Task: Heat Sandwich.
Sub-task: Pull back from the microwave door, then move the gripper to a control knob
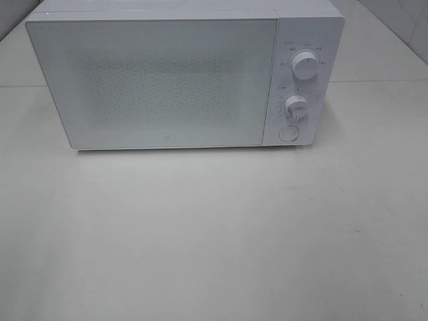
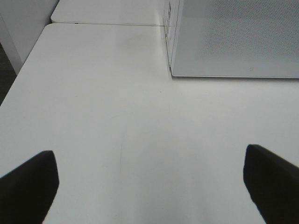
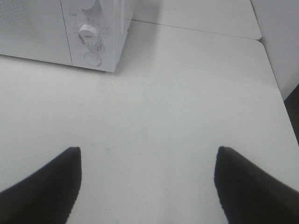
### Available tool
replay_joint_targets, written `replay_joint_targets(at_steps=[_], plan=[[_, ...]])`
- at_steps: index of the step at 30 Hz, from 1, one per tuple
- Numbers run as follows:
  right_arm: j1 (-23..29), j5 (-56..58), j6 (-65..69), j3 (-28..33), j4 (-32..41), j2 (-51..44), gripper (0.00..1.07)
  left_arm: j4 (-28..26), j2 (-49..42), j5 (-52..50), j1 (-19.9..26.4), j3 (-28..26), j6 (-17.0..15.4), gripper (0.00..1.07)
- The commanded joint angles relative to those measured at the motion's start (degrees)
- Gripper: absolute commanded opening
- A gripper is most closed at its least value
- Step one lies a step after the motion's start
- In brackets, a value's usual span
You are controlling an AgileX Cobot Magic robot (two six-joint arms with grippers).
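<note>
Lab mock-kitchen, white microwave [image 1: 167, 80] (white tables [image 1: 214, 234])

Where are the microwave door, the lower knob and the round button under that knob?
microwave door [image 1: 160, 83]: exterior high view, middle of the speckled front panel.
lower knob [image 1: 295, 107]: exterior high view, centre of the dial's face.
round button [image 1: 289, 133]: exterior high view, centre of the button, bottom of the control panel.

We see a white microwave [image 1: 184, 80]; its door [image 1: 134, 100] is pale grey-white with a fine dotted mesh, densest in the middle. The upper knob [image 1: 305, 67], lower knob [image 1: 295, 107] and round button [image 1: 288, 133] are white, with tiny grey markings around the knobs. The surface [image 1: 214, 234] is plain off-white. The left gripper [image 2: 149, 186] and right gripper [image 3: 147, 184] are black.
</note>
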Motion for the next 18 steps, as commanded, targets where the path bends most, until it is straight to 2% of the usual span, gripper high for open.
replay_joint_targets(at_steps=[1,18], plan=[[-0.29,-4.13,0.52,-0.23,-0.06,3.27,0.76,-0.40,-1.66,-0.52,0.06,0.17,0.00,1.04],[-0.29,-23.32,0.52,-0.23,-0.23,22.17,0.76,-0.40,-1.66,-0.52,0.06,0.17,0.00,1.04]])
